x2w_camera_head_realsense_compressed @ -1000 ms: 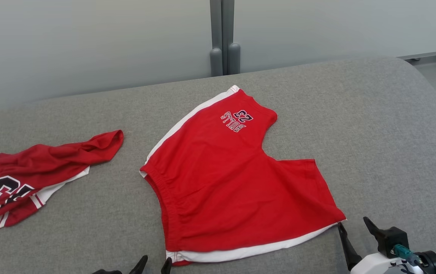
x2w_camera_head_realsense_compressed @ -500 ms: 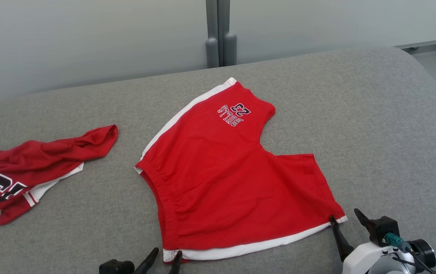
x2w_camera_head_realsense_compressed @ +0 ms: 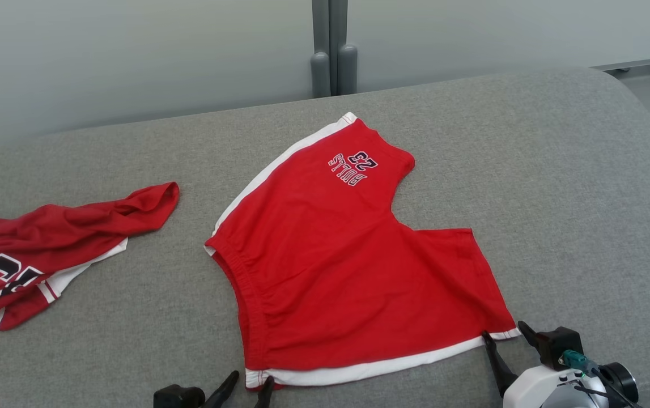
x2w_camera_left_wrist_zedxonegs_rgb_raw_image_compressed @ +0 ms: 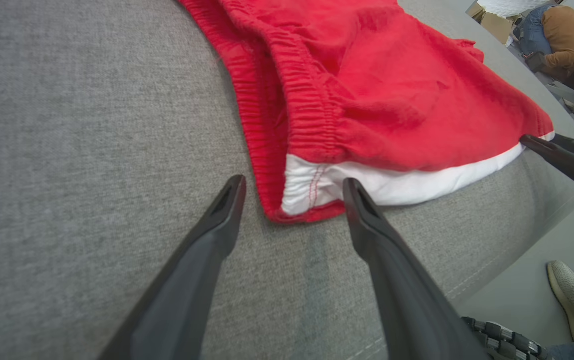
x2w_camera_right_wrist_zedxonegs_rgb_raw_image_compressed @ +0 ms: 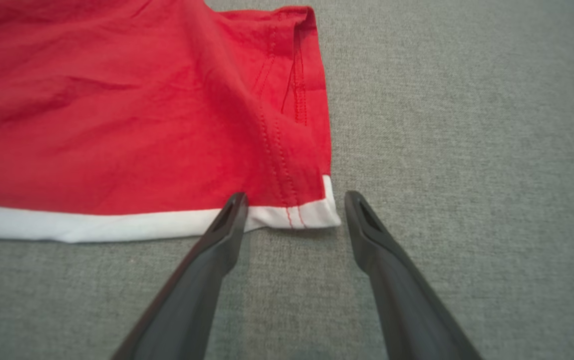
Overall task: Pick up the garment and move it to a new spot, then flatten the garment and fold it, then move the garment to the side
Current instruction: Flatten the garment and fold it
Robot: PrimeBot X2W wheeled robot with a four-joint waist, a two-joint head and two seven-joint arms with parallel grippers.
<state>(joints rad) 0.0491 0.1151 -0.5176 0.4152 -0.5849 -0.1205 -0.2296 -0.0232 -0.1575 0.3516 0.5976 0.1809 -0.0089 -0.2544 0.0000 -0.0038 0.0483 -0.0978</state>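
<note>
One red garment (x2w_camera_head_realsense_compressed: 347,272), "BULLS 23" print (x2w_camera_head_realsense_compressed: 353,168)

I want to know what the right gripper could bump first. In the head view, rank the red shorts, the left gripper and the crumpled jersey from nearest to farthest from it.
Measured from the right gripper, at the lower right:
1. red shorts: their white hem corner sits at its fingertips.
2. left gripper: lower middle, at the shorts' waistband corner.
3. crumpled jersey: far left.
</note>
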